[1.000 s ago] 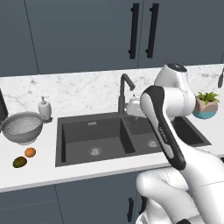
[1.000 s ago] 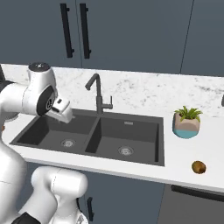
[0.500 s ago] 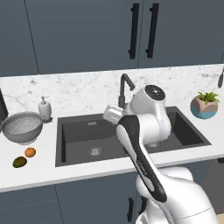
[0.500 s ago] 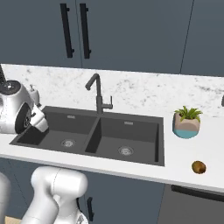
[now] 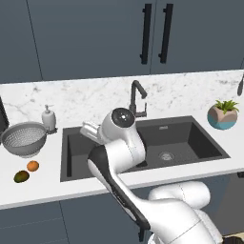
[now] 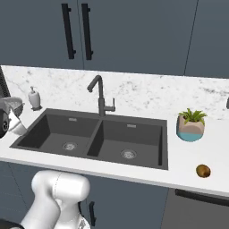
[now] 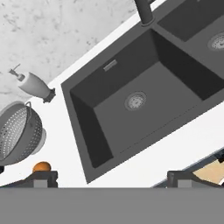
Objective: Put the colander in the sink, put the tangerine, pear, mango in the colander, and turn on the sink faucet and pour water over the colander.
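The silver perforated colander [image 5: 24, 138] stands on the white counter left of the dark double-basin sink [image 5: 143, 143]. In front of it lie the orange tangerine [image 5: 32, 166] and the dark green mango [image 5: 21, 177]. The pear is on the right counter. The dark faucet [image 5: 137, 97] rises behind the sink's middle, and no water runs. My gripper [image 5: 89, 131] hangs over the left side of the left basin, pointing down. In the hand view the gripper [image 7: 111, 180] is open and empty, with the colander [image 7: 17, 133] and tangerine [image 7: 42, 166] at the left.
A white soap dispenser [image 5: 47, 118] stands just right of the colander, at the sink's back left corner. A potted plant [image 5: 222, 114] sits on the right counter. The small brownish-green pear [image 6: 203, 170] lies near the right counter's front edge.
The arm has swung left, from over the right basin, across the sink, to the left basin's left side. The gripper has stayed open. Nothing on the counter has moved.
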